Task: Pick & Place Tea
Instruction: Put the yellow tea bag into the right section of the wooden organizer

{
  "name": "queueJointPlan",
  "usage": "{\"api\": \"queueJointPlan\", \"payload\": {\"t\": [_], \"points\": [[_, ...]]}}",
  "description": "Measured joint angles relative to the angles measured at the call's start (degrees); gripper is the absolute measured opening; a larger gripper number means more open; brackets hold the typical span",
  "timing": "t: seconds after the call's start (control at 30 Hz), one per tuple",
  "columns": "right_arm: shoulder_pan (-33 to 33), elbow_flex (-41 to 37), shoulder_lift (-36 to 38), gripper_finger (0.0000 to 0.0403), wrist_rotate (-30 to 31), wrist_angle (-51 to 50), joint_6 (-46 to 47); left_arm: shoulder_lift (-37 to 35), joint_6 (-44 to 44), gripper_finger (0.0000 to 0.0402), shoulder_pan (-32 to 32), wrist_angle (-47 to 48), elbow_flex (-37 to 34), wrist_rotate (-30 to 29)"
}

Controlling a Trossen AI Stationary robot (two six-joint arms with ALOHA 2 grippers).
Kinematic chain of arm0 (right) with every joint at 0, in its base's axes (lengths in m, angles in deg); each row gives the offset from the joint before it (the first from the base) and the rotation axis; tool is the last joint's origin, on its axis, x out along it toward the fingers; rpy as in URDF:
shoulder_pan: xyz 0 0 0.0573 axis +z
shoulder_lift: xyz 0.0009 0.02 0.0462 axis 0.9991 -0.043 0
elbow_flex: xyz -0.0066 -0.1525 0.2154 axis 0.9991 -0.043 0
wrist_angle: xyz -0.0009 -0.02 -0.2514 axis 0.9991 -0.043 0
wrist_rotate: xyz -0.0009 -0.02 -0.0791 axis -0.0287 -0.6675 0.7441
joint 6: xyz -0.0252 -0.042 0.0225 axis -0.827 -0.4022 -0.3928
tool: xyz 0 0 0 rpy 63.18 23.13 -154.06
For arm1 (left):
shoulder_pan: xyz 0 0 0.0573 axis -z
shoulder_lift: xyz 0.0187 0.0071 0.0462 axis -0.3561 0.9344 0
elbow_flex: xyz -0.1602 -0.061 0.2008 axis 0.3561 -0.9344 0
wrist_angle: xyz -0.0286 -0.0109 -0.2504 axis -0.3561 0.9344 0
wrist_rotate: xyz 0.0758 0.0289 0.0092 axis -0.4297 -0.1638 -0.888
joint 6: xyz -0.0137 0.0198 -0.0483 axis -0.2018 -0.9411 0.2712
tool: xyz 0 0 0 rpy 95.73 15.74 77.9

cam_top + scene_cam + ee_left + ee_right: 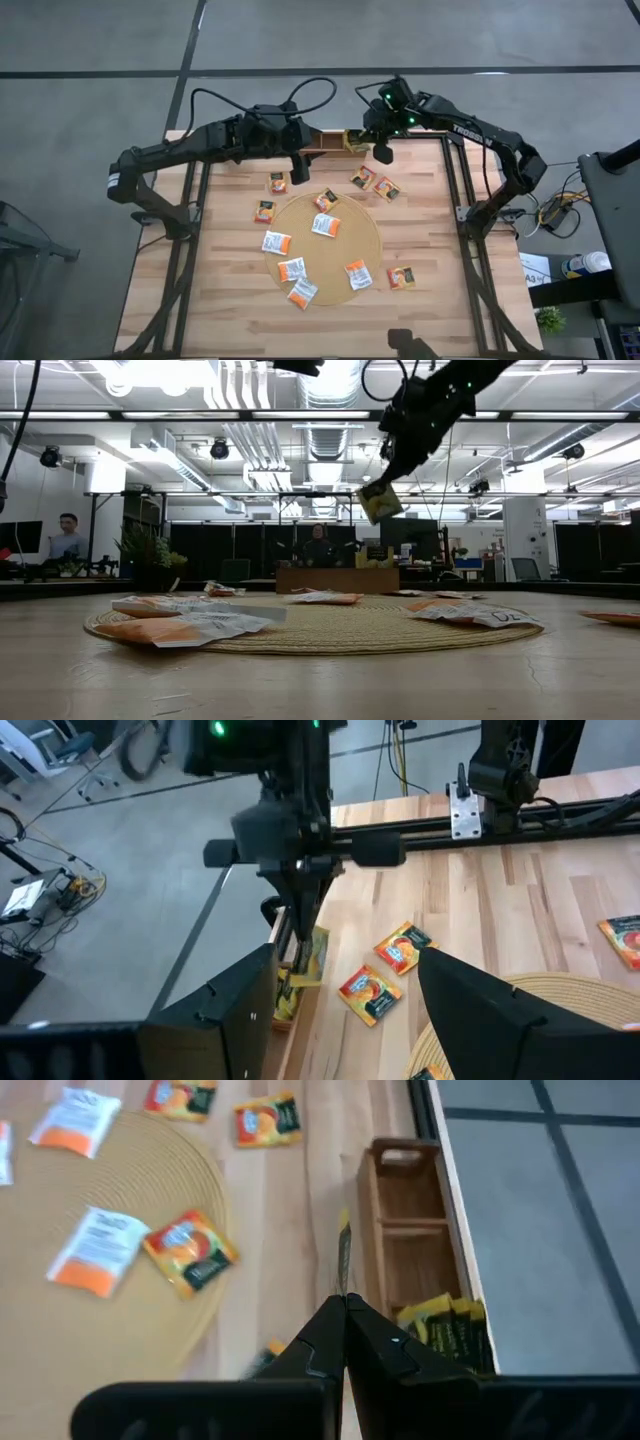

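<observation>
My right gripper (345, 1302) is shut on a dark green and yellow tea sachet (380, 502), high above the table's far edge beside the brown wooden tray (400, 1210). One end compartment of the tray holds several green-yellow sachets (445, 1330). My left gripper (298, 168) hovers open and empty just left of the tray, over the table. Several orange and white sachets lie flat on the round tan mat (330, 255). Others lie on the bare wood around the mat, such as two orange ones (363, 177) (386, 188). My right gripper pinches one edge of the green-yellow sachet (343, 1285) between its two fingertips. The fingers slant downward from the table's far right. The sachet sticks out beyond the tips, edge-on in the wrist view, and hangs tilted below them (378, 508), clear of table and tray.
The tray stands along the table's far edge, between the two grippers. The table's black frame rail (520, 820) runs at the right side. A lone orange sachet (401, 277) lies near the front right. Bare wood lies along the near edge.
</observation>
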Motion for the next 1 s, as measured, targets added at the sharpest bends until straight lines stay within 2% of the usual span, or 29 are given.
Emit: {"api": "queueJointPlan", "payload": {"t": [0.23,0.43,0.63,1.0], "points": [[-1.95,-9.00,0.00,0.0008,-0.01,12.00,-3.44,-0.02,1.18,0.0236,0.00,0.68,-0.09,-0.15],[-2.65,-13.63,-0.37,0.0008,0.87,19.96,-4.78,-0.02,1.24,0.0236,0.00,0.75,-0.09,-0.75],[-4.06,-14.87,-2.80,0.0008,1.15,24.11,-3.62,-0.02,1.26,0.0236,0.00,0.79,-0.09,-3.71],[-4.88,-13.51,-6.28,0.0008,1.15,26.71,-4.16,-0.02,1.26,0.0236,-0.11,0.79,-0.09,-3.81]]}}
